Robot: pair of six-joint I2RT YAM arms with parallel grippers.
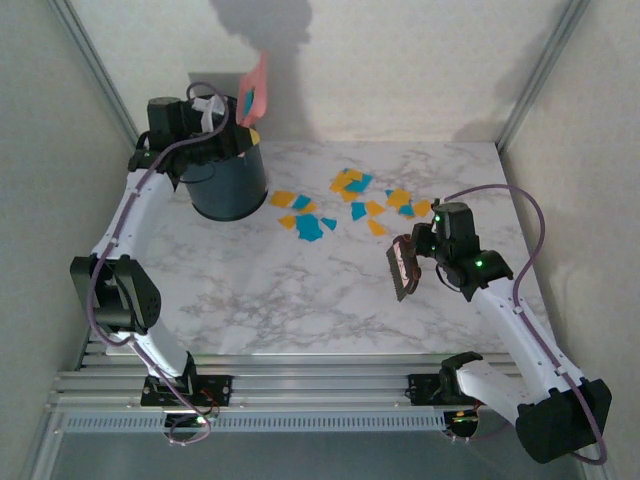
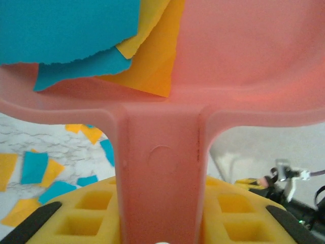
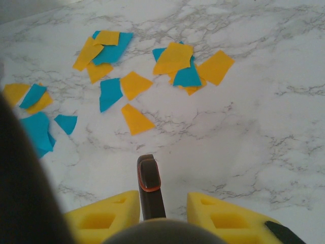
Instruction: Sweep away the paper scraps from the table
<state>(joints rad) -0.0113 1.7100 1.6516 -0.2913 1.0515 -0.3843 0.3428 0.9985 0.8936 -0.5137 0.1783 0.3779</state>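
White walls (image 1: 420, 60) are enclosing the marble table (image 1: 300, 310), paper scraps (image 1: 345, 200) lying upper centre. Upper left, above a dark bin (image 1: 228, 190), the left gripper (image 2: 161, 216) is clamping a scrap-laden pink dustpan (image 2: 244, 51); centre right, the right gripper (image 3: 162, 211) is clamping a brush (image 1: 403, 268).

Top ext. cam: fixed, high, behind the arm bases; looks down and fwd over the whole table (image 1: 300, 300); far range. Left wrist cam: looks out along its own yellow pads (image 2: 96, 213), v. close to the pink dustpan (image 2: 244, 61); table seen past it at lower left. Right wrist cam: low oblique view fwd over the marble, mid range, own pads at bottom edge. Shared by all three: the paper scraps (image 1: 350, 190) on the table.
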